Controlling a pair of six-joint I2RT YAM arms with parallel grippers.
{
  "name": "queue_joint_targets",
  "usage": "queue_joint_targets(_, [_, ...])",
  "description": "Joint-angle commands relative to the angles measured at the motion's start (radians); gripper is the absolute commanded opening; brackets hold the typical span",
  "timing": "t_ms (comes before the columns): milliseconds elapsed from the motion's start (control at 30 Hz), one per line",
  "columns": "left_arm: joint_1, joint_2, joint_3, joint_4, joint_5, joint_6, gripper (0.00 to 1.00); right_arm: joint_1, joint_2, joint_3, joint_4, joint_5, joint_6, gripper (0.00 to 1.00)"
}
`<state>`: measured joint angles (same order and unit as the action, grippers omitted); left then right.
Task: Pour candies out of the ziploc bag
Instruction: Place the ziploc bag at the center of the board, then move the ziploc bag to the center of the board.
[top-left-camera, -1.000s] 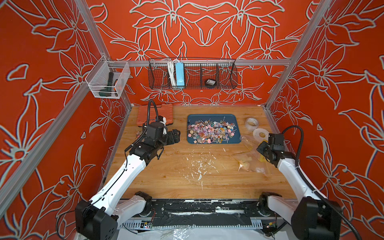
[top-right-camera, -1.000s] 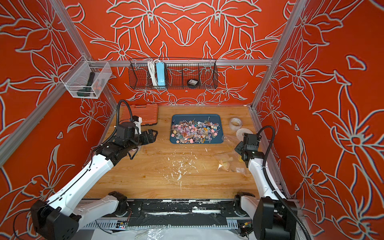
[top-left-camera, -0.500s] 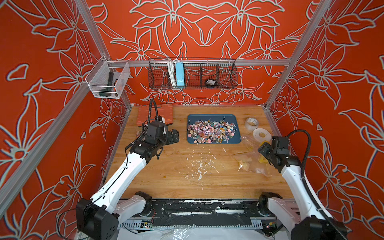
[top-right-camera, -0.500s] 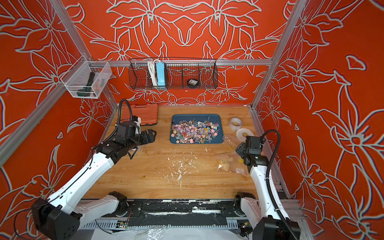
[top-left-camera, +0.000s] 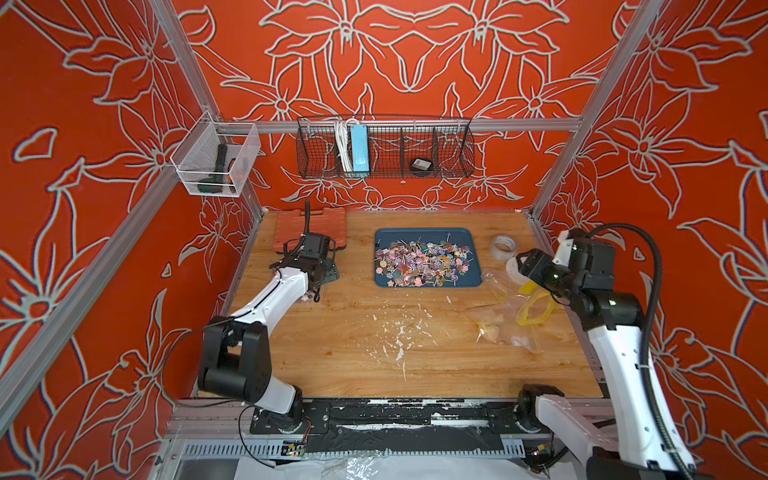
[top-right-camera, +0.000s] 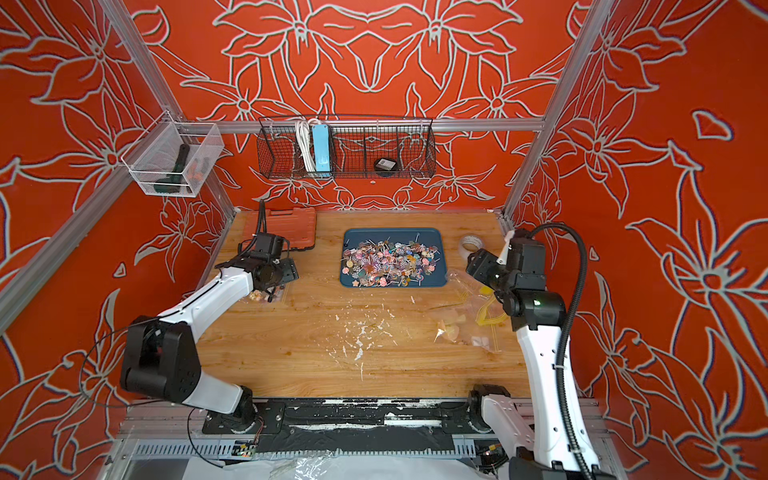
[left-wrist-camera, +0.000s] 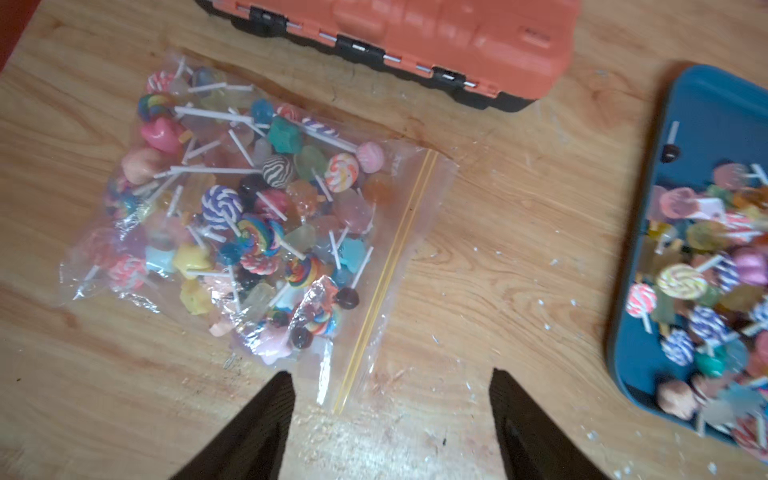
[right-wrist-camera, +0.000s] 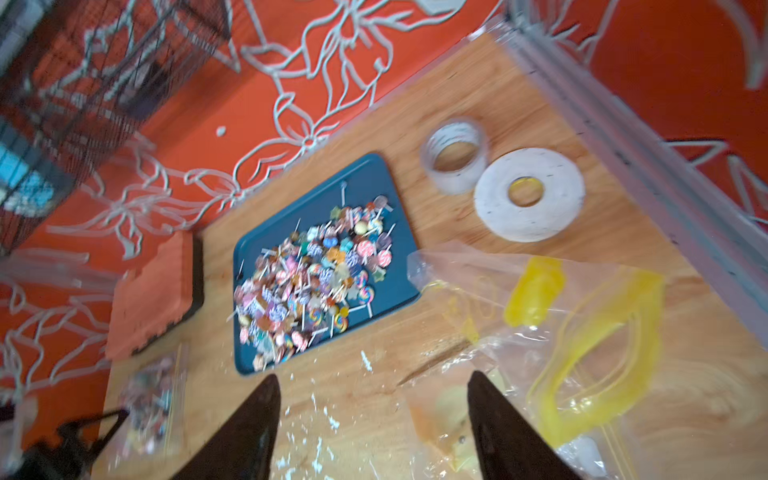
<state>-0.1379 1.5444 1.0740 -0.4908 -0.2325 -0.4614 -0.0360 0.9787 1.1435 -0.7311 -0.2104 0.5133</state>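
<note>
Bag (left-wrist-camera: 249, 216) of candies (left-wrist-camera: 266, 174) lies full beside the orange case (left-wrist-camera: 436, 33), its zip end below the left gripper (left-wrist-camera: 390, 374), whose jaws are apart and grip nothing. The tray (top-left-camera: 388, 241) already holds a heap, and emptied bags (top-left-camera: 511, 316) lie by the right gripper (right-wrist-camera: 374, 378), which is also apart and empty. This bag looks left to pour. In both top views the left arm (top-left-camera: 270, 299) mostly hides it, and I cannot tell whether its zip is sealed.

Orange case (top-left-camera: 291, 224) at back, clear tape roll (right-wrist-camera: 457, 183) beside flat white roll (right-wrist-camera: 552, 203), wire basket (top-left-camera: 451, 151) on wall
</note>
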Motion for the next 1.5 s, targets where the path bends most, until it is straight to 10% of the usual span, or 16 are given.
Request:
queue_joint_targets(0, [0.001,0.067,0.020,0.001,-0.065,-0.002,0.67,0.108,0.067,0.007,-0.025,-0.094,-0.027,0.67])
queue_joint_targets(600, [-0.046,0.243,0.133,-0.036,-0.248,0.031,0.60,0.220,0.204,-0.075,0.121,-0.179,-0.053,0.50])
queue_joint_targets(1067, [0.310,0.401,0.450,-0.102,-0.089,0.098,0.67,0.220,0.211,-0.088,0.135,-0.219,-0.074,0.47])
queue_joint_targets(1467, [0.349,0.494,0.475,-0.043,0.005,0.100,0.77,0.219,0.217,-0.091,0.130,-0.216,-0.092,0.48])
